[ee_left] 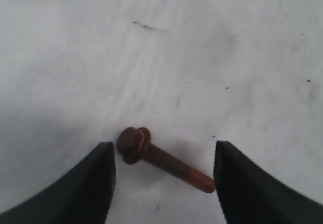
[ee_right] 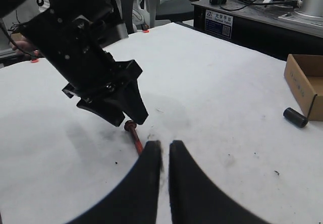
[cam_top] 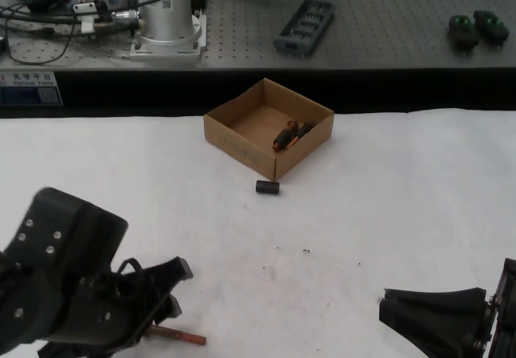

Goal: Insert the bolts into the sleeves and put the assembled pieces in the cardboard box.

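A lab: perforated optical table point(cam_top: 387, 19), cables point(cam_top: 48, 15), office chairs point(ee_right: 166, 2).

In the high view the left gripper point(cam_top: 173, 289) covers the head of the bolt point(cam_top: 184, 338), leaving only its shank end showing. The assembled pieces point(cam_top: 289, 135) in the cardboard box point(cam_top: 242, 144) are too small to count. In the right wrist view the right fingers point(ee_right: 146, 183) hide the bolt's tip, and the picture's edge cuts off the box.

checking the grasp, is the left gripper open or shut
Open. The left gripper has its fingers wide apart, either side of the bolt lying flat on the cloth.
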